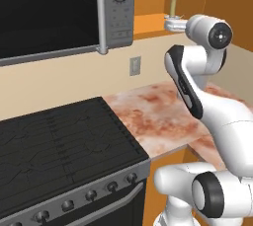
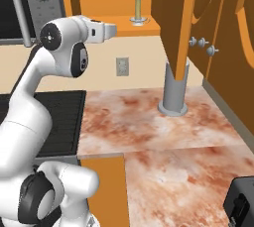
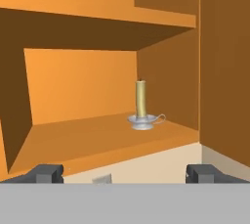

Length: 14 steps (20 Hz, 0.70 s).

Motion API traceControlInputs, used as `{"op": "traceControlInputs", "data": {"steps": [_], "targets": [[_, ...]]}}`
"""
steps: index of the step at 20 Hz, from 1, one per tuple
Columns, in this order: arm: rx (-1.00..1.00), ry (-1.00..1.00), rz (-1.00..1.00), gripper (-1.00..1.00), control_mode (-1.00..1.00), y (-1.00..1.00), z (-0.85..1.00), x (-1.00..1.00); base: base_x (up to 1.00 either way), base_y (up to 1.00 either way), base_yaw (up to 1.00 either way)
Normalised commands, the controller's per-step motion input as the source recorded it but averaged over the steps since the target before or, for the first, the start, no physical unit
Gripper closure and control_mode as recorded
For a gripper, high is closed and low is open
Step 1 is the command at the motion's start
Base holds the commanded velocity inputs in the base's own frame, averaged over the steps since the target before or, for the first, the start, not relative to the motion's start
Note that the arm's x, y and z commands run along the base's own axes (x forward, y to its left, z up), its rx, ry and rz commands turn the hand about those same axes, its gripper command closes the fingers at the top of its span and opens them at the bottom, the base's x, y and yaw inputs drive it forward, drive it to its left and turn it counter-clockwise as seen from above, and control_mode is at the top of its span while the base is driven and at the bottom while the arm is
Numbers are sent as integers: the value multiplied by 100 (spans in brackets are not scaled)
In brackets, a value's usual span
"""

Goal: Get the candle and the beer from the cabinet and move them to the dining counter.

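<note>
The candle (image 3: 141,99) stands upright in a small silver holder (image 3: 144,122) with a looped handle, on the lower shelf (image 3: 88,137) of the open cabinet (image 3: 219,66), toward the right rear part of that shelf, near the cabinet's right inner wall. It is pale cream-yellow and slender. In the right base view the candle (image 2: 138,7) sits on the orange shelf above the wall, to the right of the microwave (image 2: 34,3).

The tool (image 3: 126,173) is released, its two dark fingertips (image 3: 48,173) spread wide at the shelf's front edge, with the candle ahead between them and well apart from both. It holds nothing. In the left base view the tool (image 1: 173,23) reaches toward the shelf just below the candle (image 1: 173,4).

Beneath, the marbled bench (image 2: 149,117) carries a tall grey cylinder canister (image 2: 174,89). A stove (image 1: 59,141) lies left of it, and a wall outlet (image 1: 135,65) sits on the cream wall.
</note>
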Motion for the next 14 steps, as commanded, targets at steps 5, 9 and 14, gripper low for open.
{"op": "traceControlInputs", "data": {"steps": [5, 9, 14], "targets": [[0, 0, 3, -100, -100, -26, 0, 32, 0, 0, 0], [0, 0, 0, -100, -100, -31, 0, 42, 0, 0, 0], [0, 0, 0, -100, -100, -30, 0, 35, 0, 0, 0]]}}
